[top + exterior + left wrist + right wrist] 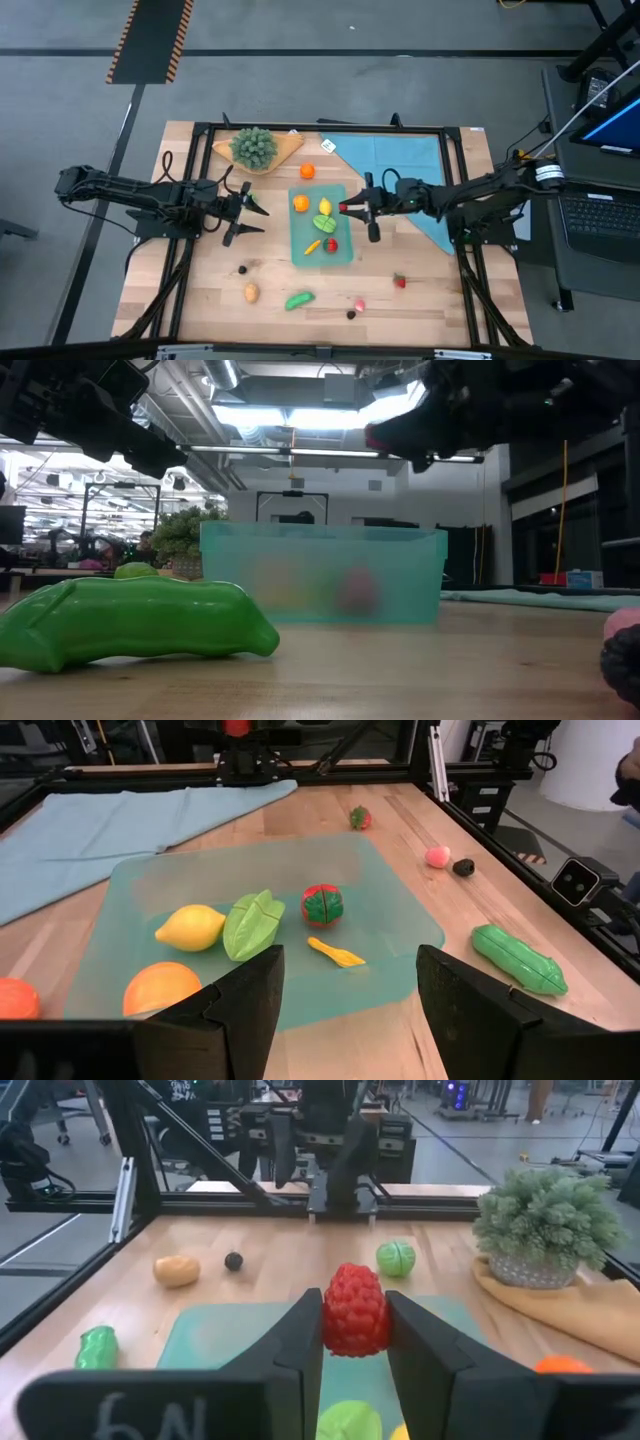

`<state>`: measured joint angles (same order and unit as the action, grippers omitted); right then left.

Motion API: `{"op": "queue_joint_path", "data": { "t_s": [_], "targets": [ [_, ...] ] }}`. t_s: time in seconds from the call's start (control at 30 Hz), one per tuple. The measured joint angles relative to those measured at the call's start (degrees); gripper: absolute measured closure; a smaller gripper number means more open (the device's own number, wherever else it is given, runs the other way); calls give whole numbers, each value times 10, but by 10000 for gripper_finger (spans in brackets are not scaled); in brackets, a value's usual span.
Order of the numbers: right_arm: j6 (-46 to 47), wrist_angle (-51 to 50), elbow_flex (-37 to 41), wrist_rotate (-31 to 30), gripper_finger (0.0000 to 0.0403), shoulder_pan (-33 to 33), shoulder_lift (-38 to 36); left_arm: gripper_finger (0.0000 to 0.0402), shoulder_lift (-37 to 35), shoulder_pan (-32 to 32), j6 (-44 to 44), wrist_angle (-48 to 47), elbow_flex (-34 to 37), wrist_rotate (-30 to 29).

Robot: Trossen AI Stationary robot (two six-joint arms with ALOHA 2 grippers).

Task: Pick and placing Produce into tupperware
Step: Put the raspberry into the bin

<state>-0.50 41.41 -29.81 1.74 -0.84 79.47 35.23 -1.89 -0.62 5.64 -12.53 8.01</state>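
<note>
The teal tupperware sits mid-table and holds an orange, a lemon, a green leaf piece, a red tomato-like piece and a small orange sliver. My right gripper hovers over its right part, shut on a red raspberry. My left gripper hangs open just left of the container, with its fingers short of the near rim. Loose produce lies on the wood: a green pea pod, a potato, a strawberry, a pink piece and dark bits. My right gripper pinches the red raspberry at its middle between the two fingers, one on each side. The fingers reach in roughly level from the table's right. The raspberry is lifted clear, well above the container.
A bushy green bunch rests on a tan cloth at the far left. A light-blue cloth lies far right of the container, and another orange sits just beyond it. A green round piece is near the left arm. A black frame borders the table.
</note>
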Motion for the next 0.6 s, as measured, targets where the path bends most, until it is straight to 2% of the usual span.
{"op": "queue_joint_path", "data": {
  "t_s": [0.17,0.33,0.6],
  "targets": [
    [-2,-1,-35,1,307,0,37,182,0,0,0,0,0,0],
    [1,-25,-71,52,307,10,67,182,0,0,0,-2,0,0],
    [1,-270,-173,100,307,26,72,182,0,0,0,-7,0,0]
  ]
}}
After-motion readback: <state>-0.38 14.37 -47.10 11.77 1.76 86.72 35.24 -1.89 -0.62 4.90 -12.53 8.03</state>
